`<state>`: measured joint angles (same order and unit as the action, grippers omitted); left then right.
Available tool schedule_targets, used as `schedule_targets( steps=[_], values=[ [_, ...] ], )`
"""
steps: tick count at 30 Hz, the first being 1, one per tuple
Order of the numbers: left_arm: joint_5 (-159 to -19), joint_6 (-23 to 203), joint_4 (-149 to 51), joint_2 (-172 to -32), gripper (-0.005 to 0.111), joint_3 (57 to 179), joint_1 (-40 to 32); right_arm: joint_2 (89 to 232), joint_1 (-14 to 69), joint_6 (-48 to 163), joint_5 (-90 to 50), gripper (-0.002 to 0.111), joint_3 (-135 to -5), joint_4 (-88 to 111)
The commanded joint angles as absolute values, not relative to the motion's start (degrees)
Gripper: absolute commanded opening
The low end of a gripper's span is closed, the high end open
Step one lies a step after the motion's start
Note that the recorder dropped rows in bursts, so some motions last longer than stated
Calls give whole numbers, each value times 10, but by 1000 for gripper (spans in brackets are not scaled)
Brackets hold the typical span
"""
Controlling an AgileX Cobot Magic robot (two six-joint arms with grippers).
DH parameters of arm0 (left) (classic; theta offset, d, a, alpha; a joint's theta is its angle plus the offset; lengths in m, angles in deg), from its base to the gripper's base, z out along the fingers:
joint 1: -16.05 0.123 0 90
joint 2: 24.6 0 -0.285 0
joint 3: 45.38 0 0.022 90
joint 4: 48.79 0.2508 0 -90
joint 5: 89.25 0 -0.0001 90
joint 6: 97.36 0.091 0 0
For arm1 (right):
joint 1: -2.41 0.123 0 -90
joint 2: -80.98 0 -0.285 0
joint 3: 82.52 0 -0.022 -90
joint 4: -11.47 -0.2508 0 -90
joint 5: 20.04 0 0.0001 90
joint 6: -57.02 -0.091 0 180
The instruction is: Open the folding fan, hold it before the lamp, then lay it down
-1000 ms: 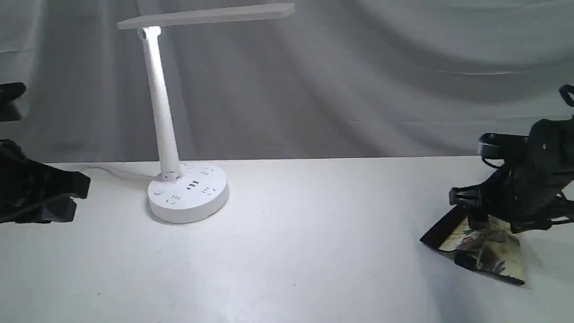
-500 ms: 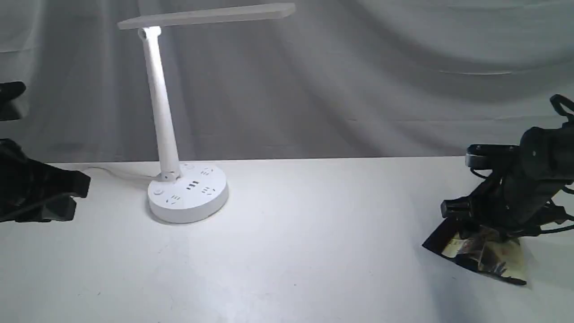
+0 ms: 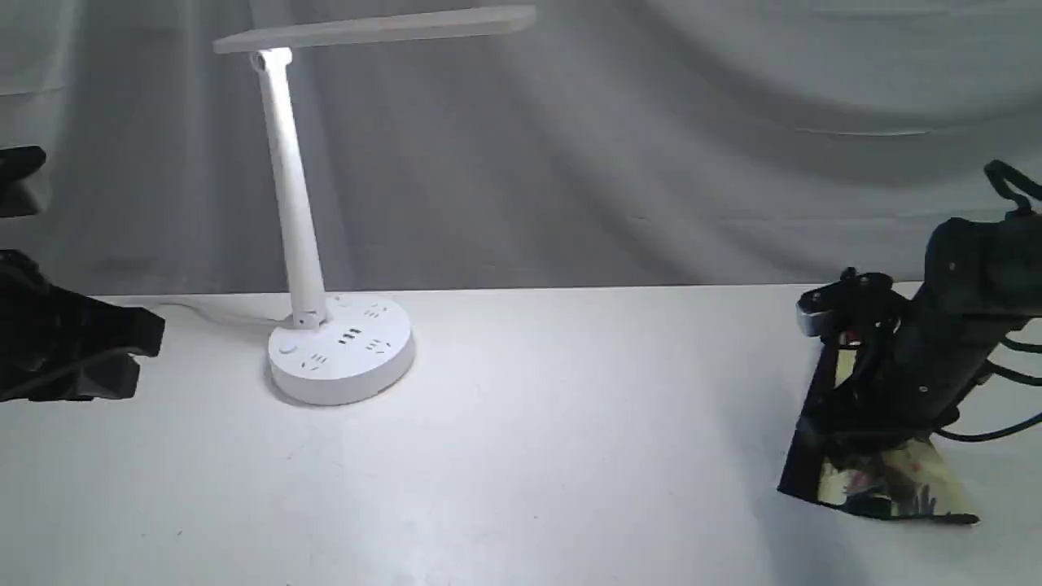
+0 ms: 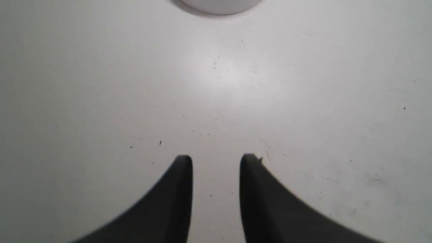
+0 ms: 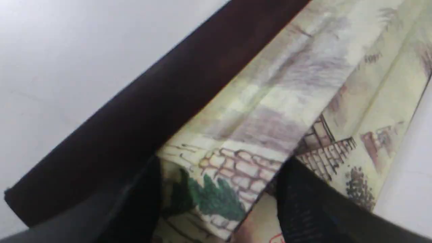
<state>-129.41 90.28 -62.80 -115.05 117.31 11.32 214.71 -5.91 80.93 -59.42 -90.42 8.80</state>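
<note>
The partly spread cream paper folding fan (image 3: pixel 887 488), maroon-guarded, lies flat at the exterior view's lower right, with its black-edged leaf end down on the white counter (image 3: pixel 570 456) and its upper end behind the right gripper (image 5: pixel 221 168). Its jaws straddle the painted pleats, but I cannot tell whether they pinch them; the left gripper (image 4: pixel 216 158) has jaws partly spread and empty. Closing the right gripper seems to be the step in hand: next comes a firm hold, spreading, then opening the gripper again.

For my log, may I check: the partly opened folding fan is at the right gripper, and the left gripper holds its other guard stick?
Not quite: the left gripper holds nothing. The left wrist view shows only bare table between its open fingers. The folding fan is partly opened at the right gripper.
</note>
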Motion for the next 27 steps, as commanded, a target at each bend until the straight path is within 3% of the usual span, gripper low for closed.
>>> schedule_targets(
  steps=[1,14,27],
  values=[
    [-1285,904,-632,-1151,25,1177,114,2156,-48,908,-688,48,-894,87],
    [-1283,904,-632,-1151,25,1177,114,2156,-3,1138,-835,43,-894,41],
    [-1280,904,-632,-1151,25,1177,114,2130,90,1144,-802,43,-894,198]
  ],
)
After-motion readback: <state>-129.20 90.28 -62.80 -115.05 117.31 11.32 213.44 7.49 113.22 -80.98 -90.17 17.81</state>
